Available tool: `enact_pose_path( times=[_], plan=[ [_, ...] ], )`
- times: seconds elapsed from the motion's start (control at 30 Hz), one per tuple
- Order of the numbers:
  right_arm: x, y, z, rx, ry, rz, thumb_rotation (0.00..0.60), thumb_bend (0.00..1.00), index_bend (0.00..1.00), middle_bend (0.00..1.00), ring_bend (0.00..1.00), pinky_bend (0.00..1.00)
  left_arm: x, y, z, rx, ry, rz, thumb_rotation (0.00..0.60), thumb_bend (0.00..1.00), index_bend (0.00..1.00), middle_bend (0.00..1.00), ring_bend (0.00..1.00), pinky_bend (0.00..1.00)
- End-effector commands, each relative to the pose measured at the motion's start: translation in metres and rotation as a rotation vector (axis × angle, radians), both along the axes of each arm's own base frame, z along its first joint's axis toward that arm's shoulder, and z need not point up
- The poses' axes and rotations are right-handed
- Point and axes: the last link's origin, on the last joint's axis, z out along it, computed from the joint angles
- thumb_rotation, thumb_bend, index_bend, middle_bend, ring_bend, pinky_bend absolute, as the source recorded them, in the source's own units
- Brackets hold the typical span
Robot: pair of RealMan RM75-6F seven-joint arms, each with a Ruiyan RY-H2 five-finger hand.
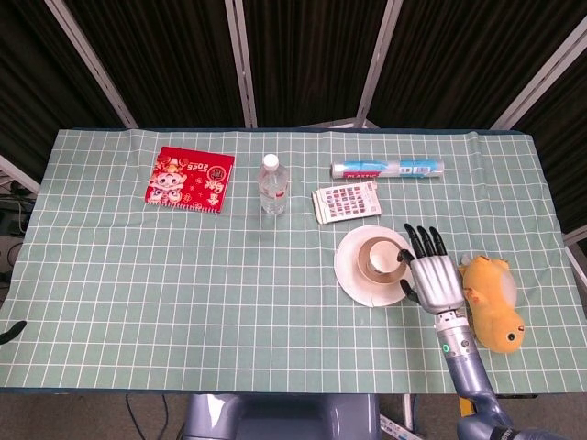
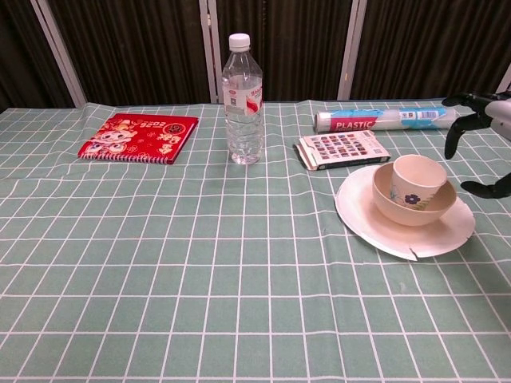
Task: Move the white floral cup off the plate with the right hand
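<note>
The white floral cup (image 2: 416,180) (image 1: 382,259) stands upright inside a beige bowl (image 2: 435,209) on the white plate (image 2: 363,213) (image 1: 350,270), right of the table's middle. My right hand (image 1: 431,276) (image 2: 482,142) hovers just right of the plate, fingers spread and pointing away from me, its thumb toward the cup. It holds nothing and does not touch the cup. Only a fingertip of my left hand shows, at the head view's left edge.
A yellow plush toy (image 1: 493,300) lies right of my right hand. Behind the plate are a card box (image 1: 346,202), a plastic-wrap roll (image 1: 387,169) and a water bottle (image 1: 272,185). A red booklet (image 1: 190,179) lies far left. The plate's front rim is chipped.
</note>
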Motion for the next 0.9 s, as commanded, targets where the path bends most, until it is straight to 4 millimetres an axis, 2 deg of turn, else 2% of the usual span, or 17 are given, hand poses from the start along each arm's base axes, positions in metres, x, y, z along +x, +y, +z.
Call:
enact_pose_path(
  times=[0.03,0.43,0.9],
  plan=[
    [-0.001,-0.006,-0.007,0.006,-0.001,-0.011,0.600,0.24,0.43,0.01,0.00,0.00,0.000,0.000,0.000,0.000,0.000,0.000,0.600,0.00,0.00,0.00,0.00,0.00],
    [0.004,-0.009,-0.018,0.022,-0.014,-0.005,0.600,0.27,0.48,0.05,0.00,0.00,0.000,0.001,-0.001,-0.003,-0.002,0.002,0.600,0.00,0.00,0.00,0.00,0.00],
    [-0.001,-0.018,-0.032,0.042,-0.001,-0.042,0.600,0.29,0.50,0.07,0.00,0.00,-0.001,0.002,0.001,-0.001,-0.010,0.003,0.600,0.00,0.00,0.00,0.00,0.00]
  ],
)
